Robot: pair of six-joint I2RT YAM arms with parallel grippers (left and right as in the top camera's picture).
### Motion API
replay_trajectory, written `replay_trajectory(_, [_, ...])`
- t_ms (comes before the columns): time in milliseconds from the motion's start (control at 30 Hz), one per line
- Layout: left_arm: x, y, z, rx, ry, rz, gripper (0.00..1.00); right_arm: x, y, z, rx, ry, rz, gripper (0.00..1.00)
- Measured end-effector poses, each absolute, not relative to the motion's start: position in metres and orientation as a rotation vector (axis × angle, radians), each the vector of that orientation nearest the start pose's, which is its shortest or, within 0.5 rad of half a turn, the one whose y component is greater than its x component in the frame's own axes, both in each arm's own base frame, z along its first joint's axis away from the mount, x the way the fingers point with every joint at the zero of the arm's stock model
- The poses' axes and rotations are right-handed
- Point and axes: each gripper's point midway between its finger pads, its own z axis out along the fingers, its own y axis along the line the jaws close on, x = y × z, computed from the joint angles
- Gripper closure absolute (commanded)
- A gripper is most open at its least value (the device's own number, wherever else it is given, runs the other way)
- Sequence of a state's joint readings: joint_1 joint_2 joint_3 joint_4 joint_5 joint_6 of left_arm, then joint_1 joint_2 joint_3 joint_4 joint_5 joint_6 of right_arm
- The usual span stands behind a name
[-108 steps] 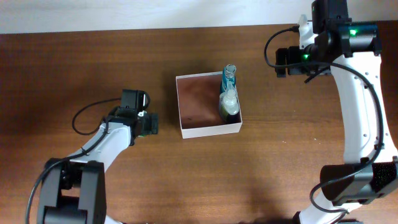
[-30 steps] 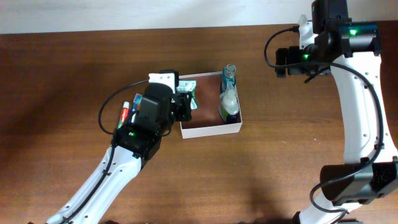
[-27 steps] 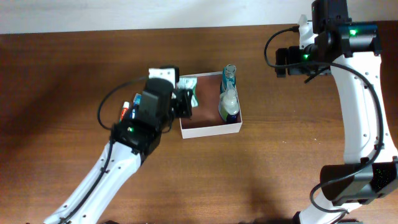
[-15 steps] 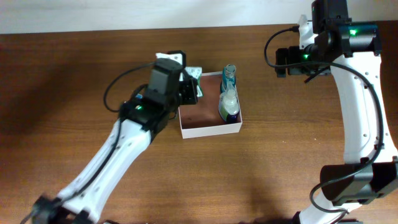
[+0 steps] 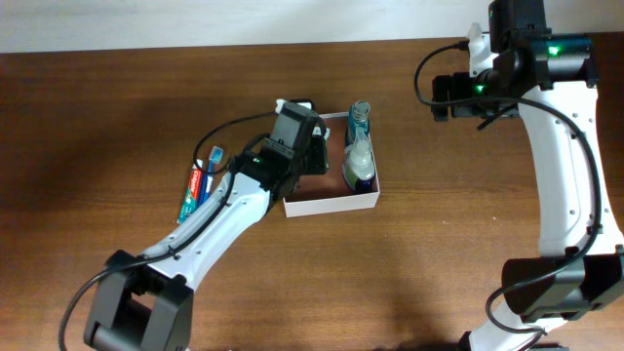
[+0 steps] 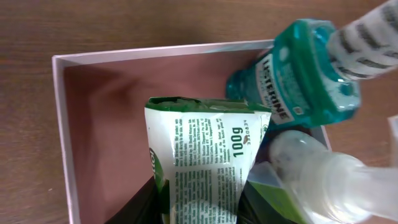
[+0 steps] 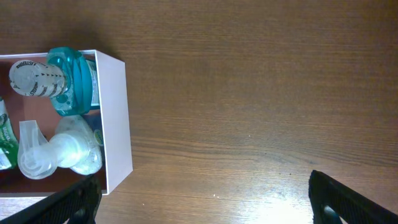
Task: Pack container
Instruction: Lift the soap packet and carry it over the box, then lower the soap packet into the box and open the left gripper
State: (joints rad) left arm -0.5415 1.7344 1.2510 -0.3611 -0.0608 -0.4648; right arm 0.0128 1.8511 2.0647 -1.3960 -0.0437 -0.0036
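Note:
The container (image 5: 331, 202) is a shallow white-walled box with a reddish-brown inside (image 6: 106, 118). A teal mouthwash bottle (image 6: 292, 87) and a clear pump bottle (image 6: 323, 180) stand along its right side. My left gripper (image 5: 310, 151) hovers over the box's left half, shut on a green-and-white pouch (image 6: 205, 155) whose top end points into the box. The pouch fills the gap between the dark fingers (image 6: 140, 208). My right gripper (image 7: 211, 208) stands open over bare wood to the right of the container's wall (image 7: 115, 118), holding nothing.
A toothpaste tube (image 5: 194, 183) and a blue toothbrush (image 5: 212, 164) lie on the wooden table left of the box, beside the left arm. The right arm (image 5: 561, 166) rises along the table's right side. The table's back edge meets a white wall.
The left arm has carried the pouch rightward from the box's left wall to above its inside, uncovering the toothpaste and toothbrush. The right arm has not moved.

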Motion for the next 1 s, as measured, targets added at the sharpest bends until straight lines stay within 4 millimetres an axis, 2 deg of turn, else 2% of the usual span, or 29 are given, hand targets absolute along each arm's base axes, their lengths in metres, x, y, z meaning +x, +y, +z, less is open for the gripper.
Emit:
replay_trajectory(300, [0.408,-0.236,0.112,0.073,2.462,-0.285,0.67,0.413,0.013,0.250,-0.035,2.753,0.063,0.02])
replay_trajectory(633, [0.411,-0.235,0.076,0.049,2.518,-0.224,0.70,0.413,0.013,0.250,-0.034,2.752,0.063,0.01])
replay_trajectory(733, [0.411,-0.235,0.072,0.046,2.523,-0.222,0.69,0.413,0.013,0.250,-0.034,2.753,0.063,0.02])
replay_trajectory(833, [0.411,-0.235,0.070,0.044,2.526,-0.219,0.60,0.413,0.013,0.250,-0.035,2.753,0.063,0.02])
replay_trajectory(1000, [0.412,-0.234,0.071,0.038,2.524,-0.215,0.60,0.413,0.013,0.250,-0.034,2.753,0.063,0.02])
